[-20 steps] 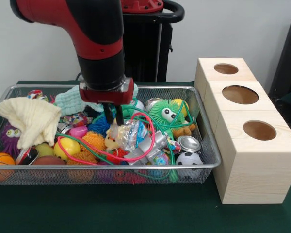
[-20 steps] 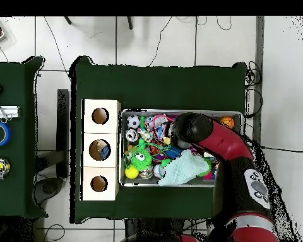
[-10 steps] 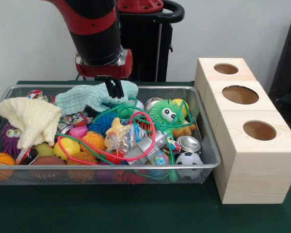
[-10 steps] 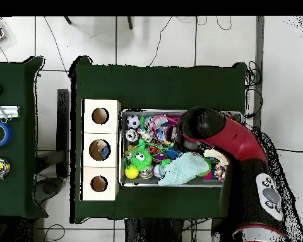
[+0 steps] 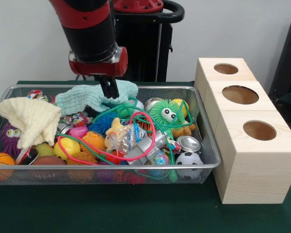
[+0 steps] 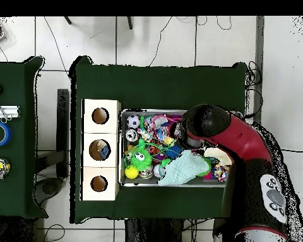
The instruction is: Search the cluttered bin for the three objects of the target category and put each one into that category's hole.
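Green desk (image 5: 136, 208), wire bin (image 5: 209, 154) of toys beside three-holed box (image 5: 252, 165). End effector (image 5: 109, 88) raised over mint cloth (image 5: 89, 97), clenched, empty. Still searching; targets unidentified in clutter. Next: pick, descend, grasp.

**Green table carries a bin and three boxes**

The dark green cloth-covered table (image 5: 136, 213) bears a silver wire-mesh bin (image 5: 209, 155) heaped with toys and cloths. Just beside the bin stands a row of three pale wooden boxes (image 5: 254, 167), side by side, each with a round hole on top.
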